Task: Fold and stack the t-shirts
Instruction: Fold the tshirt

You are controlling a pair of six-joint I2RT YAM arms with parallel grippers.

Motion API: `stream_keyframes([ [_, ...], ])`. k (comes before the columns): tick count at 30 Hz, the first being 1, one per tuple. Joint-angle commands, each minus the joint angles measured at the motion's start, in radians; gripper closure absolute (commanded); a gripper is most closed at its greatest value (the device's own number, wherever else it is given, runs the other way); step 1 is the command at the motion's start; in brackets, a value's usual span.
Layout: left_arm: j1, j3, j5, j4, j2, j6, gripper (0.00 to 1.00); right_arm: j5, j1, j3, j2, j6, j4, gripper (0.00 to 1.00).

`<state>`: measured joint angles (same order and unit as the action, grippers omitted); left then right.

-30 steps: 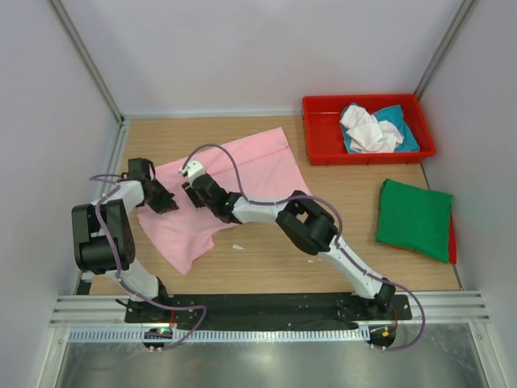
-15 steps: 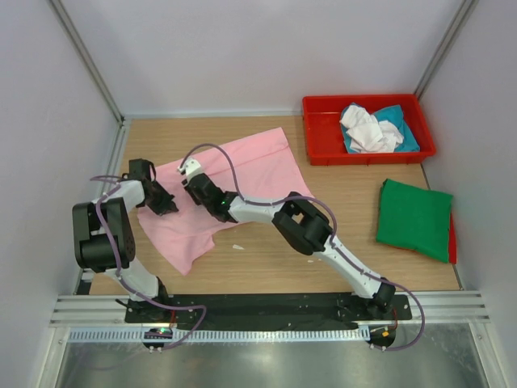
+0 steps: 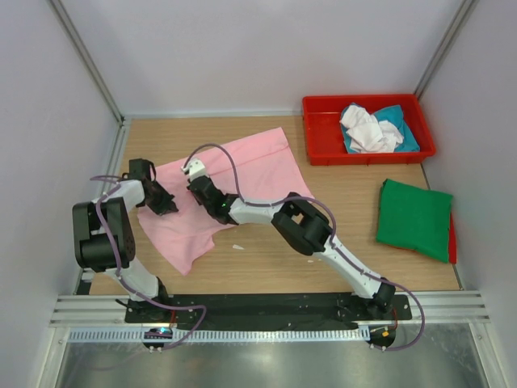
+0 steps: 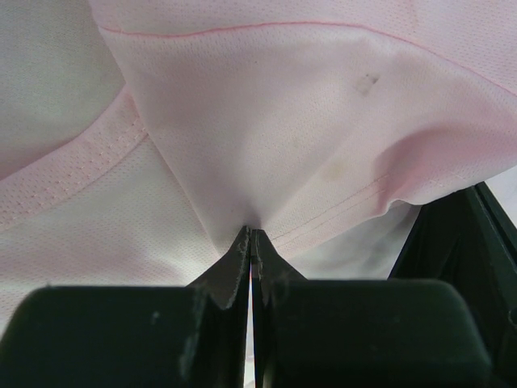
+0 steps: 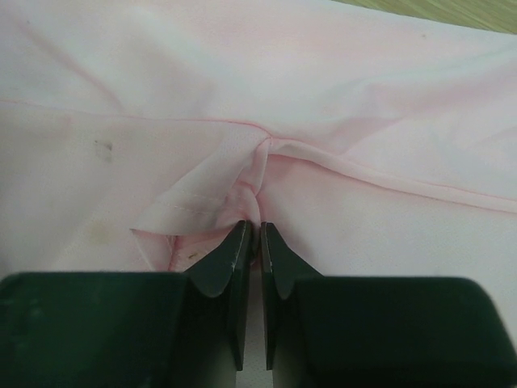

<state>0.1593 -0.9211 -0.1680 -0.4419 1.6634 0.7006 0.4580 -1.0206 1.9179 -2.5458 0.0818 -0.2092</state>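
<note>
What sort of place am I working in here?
Likely a lab robot cell, not a home: plain panel walls on metal posts enclose a wooden table, and a red tray holds crumpled t-shirts.

Teal t-shirt (image 3: pixel 409 140) largely beneath white t-shirt (image 3: pixel 367 129)

Wooden tabletop (image 3: pixel 266 267), walls on three sides. Pink shirt (image 3: pixel 258 162) spread left of centre, near part rumpled. Red tray (image 3: pixel 323 149) at far right. Green shirt (image 3: pixel 414 218) folded at right edge, near tray, well apart from pink shirt. Small white scrap (image 3: pixel 237 246) just beside pink shirt's near corner.
</note>
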Motion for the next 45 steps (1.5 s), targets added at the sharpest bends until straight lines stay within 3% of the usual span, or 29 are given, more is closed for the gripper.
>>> stream_keyframes([
  [1, 0.002, -0.018, 0.036, -0.041, 0.015, -0.004, 1.00, 0.062, -0.006, -0.037, 0.084, 0.033, -0.027, 0.85],
  [4, 0.002, -0.021, 0.041, -0.044, 0.022, -0.003, 1.00, 0.079, -0.007, -0.105, 0.127, 0.064, -0.070, 0.85],
  [9, 0.002, -0.025, 0.050, -0.049, 0.026, -0.001, 1.00, 0.047, 0.010, -0.209, 0.185, 0.130, -0.147, 0.93],
  [18, -0.006, -0.028, 0.055, -0.058, 0.029, -0.004, 1.00, -0.008, 0.022, -0.230, 0.199, 0.164, -0.153, 0.96],
  [22, -0.007, -0.032, 0.048, -0.058, 0.033, -0.006, 1.00, -0.154, 0.020, -0.235, 0.199, 0.066, -0.199, 0.77],
  [27, -0.007, -0.033, 0.047, -0.058, 0.029, -0.009, 1.00, -0.208, 0.022, -0.154, 0.156, -0.052, -0.105, 0.75],
  [31, -0.007, -0.035, 0.045, -0.058, 0.032, -0.007, 1.00, -0.240, 0.022, -0.148, 0.153, -0.066, -0.093, 0.65],
  [36, -0.009, -0.036, 0.041, -0.058, 0.035, -0.009, 1.00, -0.225, 0.019, -0.077, 0.101, -0.065, -0.073, 0.63],
  [39, -0.009, -0.035, 0.042, -0.057, 0.033, -0.010, 1.00, -0.168, 0.014, -0.010, 0.059, -0.077, -0.033, 0.64],
  [44, -0.007, -0.038, 0.039, -0.060, 0.039, -0.010, 1.00, -0.076, 0.014, -0.006, 0.056, -0.079, -0.055, 0.76],
  [45, -0.007, -0.038, 0.041, -0.061, 0.041, -0.010, 1.00, -0.064, 0.014, -0.008, 0.058, -0.077, -0.059, 0.83],
])
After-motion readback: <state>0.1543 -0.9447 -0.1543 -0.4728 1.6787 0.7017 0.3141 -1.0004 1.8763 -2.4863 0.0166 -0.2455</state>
